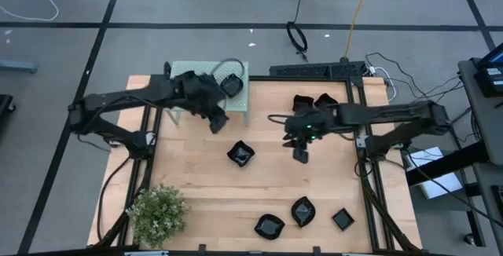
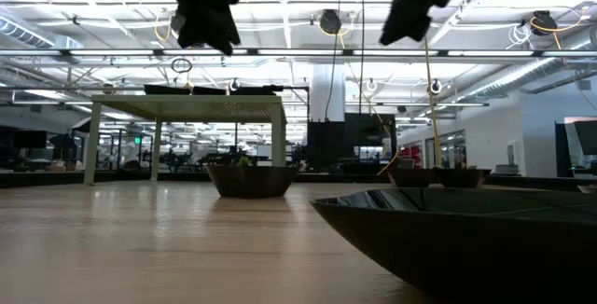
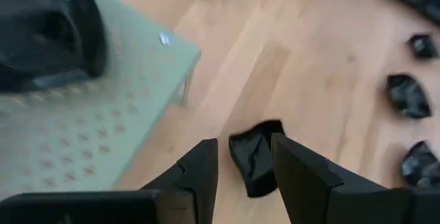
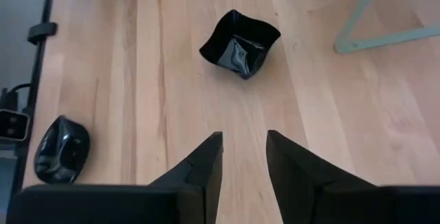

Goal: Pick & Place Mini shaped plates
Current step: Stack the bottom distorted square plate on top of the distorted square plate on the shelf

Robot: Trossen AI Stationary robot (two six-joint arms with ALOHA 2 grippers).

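Several glossy black mini plates are about. One square plate [image 1: 241, 154] sits mid-table, two [image 1: 312, 100] lie near the far edge, and three [image 1: 303, 213] lie near the near edge. Three more rest on the pale green stand [image 1: 189, 74]. My left gripper [image 1: 218, 121] is open and hangs in the air by the stand's right front corner. In its wrist view the square plate [image 3: 256, 157] shows on the table beyond its fingers. My right gripper [image 1: 300, 154] is open and raised, to the right of the square plate [image 4: 240, 42].
A potted plant [image 1: 159, 213] stands at the near left corner. The stand's legs [image 4: 371, 18] rise from the far left part of the table. Bare wood [image 1: 196, 185] lies between the square plate and the near-edge plates. A large dish [image 2: 466, 234] fills the low view's foreground.
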